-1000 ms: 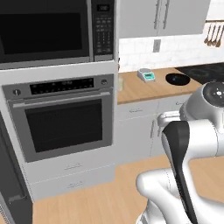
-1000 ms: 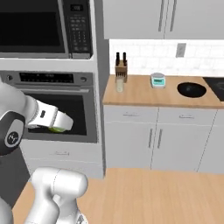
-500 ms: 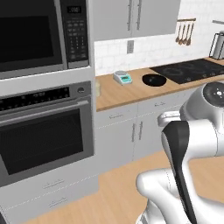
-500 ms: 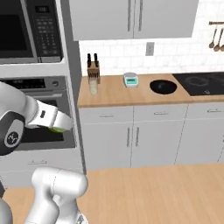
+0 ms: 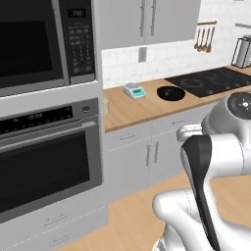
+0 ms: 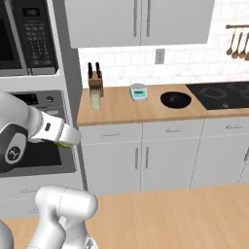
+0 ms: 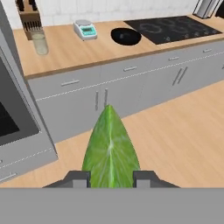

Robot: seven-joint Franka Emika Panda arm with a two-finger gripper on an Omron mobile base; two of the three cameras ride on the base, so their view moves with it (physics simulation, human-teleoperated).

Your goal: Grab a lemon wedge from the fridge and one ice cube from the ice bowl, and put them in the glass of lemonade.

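Observation:
My gripper (image 7: 111,177) is shut on the lemon wedge (image 7: 111,148), a green-skinned piece standing up between the two fingertips. From the right base view the gripper (image 6: 67,140) hangs in front of the oven, with a bit of the wedge (image 6: 62,144) showing under it. The glass of lemonade (image 6: 96,101) stands on the wooden counter beside the knife block, and it appears again at the upper left (image 7: 40,43). A black bowl (image 6: 175,99) (image 7: 125,36) (image 5: 170,92) sits further right on the counter; I cannot make out ice in it. The fridge is out of view.
A white-and-teal kitchen scale (image 6: 138,91) stands between glass and bowl. The knife block (image 6: 95,80) is against the wall. The wall oven (image 5: 44,162) and microwave (image 5: 34,44) are on the left, the cooktop (image 6: 219,95) on the right. Wooden floor lies before the cabinets.
The whole picture has slid left: the base has moved, bringing the counter with glass, scale and bowl toward the middle. The gripper keeps its hold on the wedge.

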